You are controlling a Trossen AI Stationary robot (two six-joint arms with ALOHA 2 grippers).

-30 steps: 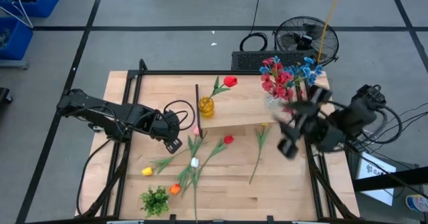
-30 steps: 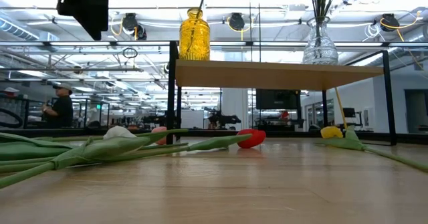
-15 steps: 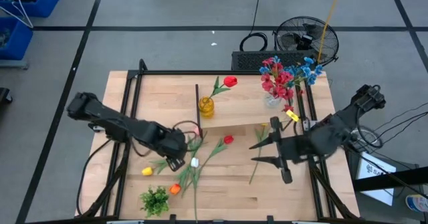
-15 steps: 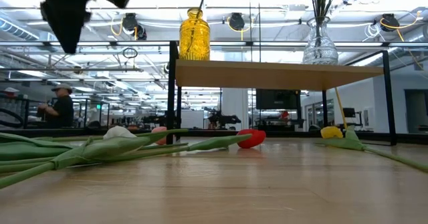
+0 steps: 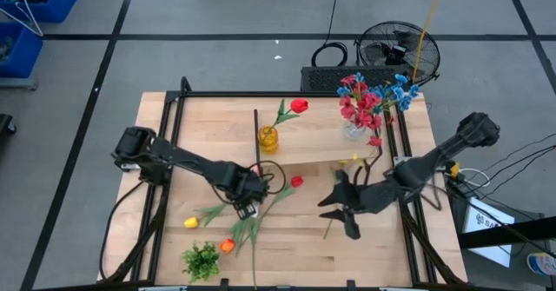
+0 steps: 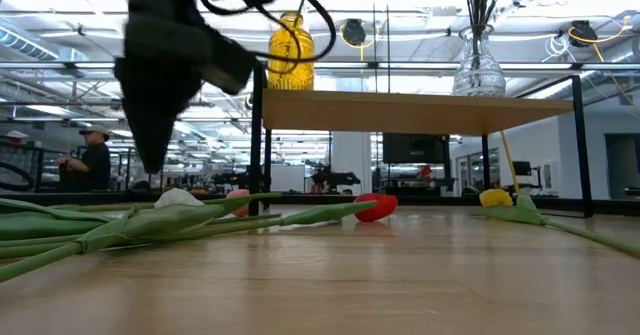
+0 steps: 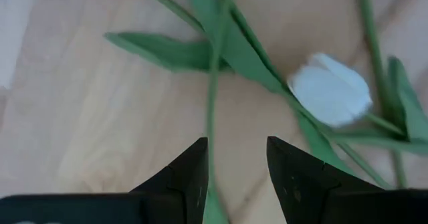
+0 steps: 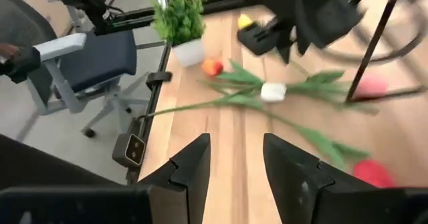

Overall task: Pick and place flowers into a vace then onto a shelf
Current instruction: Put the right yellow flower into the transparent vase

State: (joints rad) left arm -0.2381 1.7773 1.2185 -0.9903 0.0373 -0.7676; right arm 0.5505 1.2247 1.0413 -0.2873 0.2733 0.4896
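Observation:
Several loose flowers lie flat on the tabletop: a white tulip (image 7: 331, 97), a red tulip (image 5: 297, 181), a yellow tulip (image 5: 191, 223) and an orange one (image 5: 228, 245). My left gripper (image 7: 235, 164) points down, open, just above a green stem (image 7: 212, 110) beside the white tulip, and touches nothing. My right gripper (image 5: 337, 211) hovers open over the table's middle right, slanting toward the flowers. On the shelf (image 5: 321, 143) stand a yellow vase (image 5: 268, 139) holding a red tulip and a clear vase (image 5: 354, 130) with red and blue sprays.
A green leafy clump (image 5: 201, 261) stands near the front left edge. Another yellow tulip (image 5: 352, 162) lies by the shelf's front, its stem running under my right gripper. The shelf's black legs (image 6: 258, 140) stand behind the flowers. A fan (image 5: 398, 52) sits beyond the far edge.
My left gripper has come down and toward the table's right and near edge, over the white tulip. My right gripper has sunk from beside the shelf toward the table's middle, rolling and tipping from pointing down to slanting. No flower has moved.

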